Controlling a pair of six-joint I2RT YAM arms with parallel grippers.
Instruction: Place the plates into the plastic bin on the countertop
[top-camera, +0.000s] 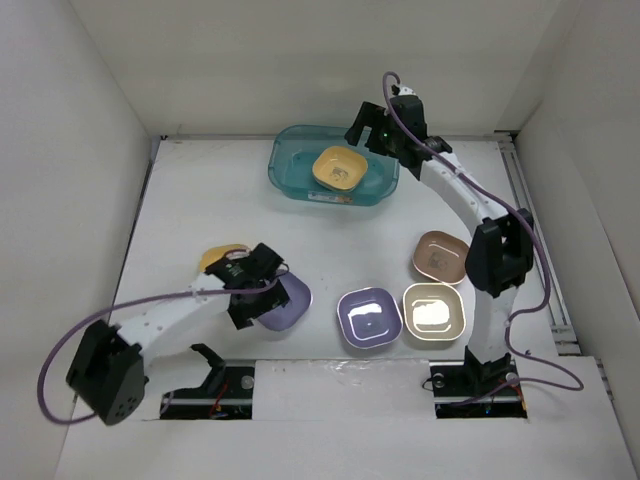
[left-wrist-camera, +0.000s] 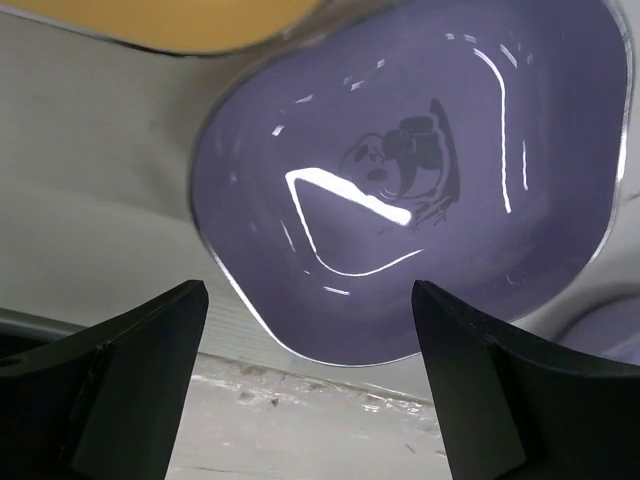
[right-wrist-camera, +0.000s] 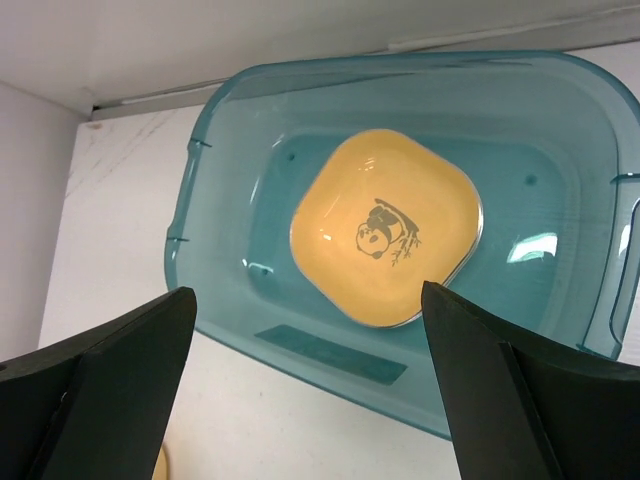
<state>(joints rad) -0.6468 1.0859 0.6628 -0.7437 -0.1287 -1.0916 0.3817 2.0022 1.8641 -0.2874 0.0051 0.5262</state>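
On the white worktop (top-camera: 200, 200), the teal plastic bin (top-camera: 290, 160) sits at the far side with one yellow-orange plate (top-camera: 340, 168) lying flat inside it, panda print up. The right arm (top-camera: 470, 205) reaches out over the bin's right end, while the left arm (top-camera: 170, 310) stretches across the near left of the surface.

Five plates lie outside the bin. A purple plate (left-wrist-camera: 400, 180) sits directly under the left wrist, and a second yellow-orange plate (top-camera: 218, 256) is just beside it, partly hidden by the arm. Another purple plate (top-camera: 369, 318) and a cream plate (top-camera: 433, 312) touch side by side near the front. A brown plate (top-camera: 440, 257) rests just behind the cream one.

The left fingers (left-wrist-camera: 120, 380) are spread wide and empty, with the near rim of the purple plate showing between them. The right fingers (right-wrist-camera: 100, 400) are also spread, holding nothing above the bin.

The step in hand appears to be the left arm's pickup of the purple plate. The next move probably calls for one finger to go down inside the shallow rim and the other outside it. The fingers would then close on that edge and lift the plate clear of its yellow-orange neighbour before carrying it to the bin.
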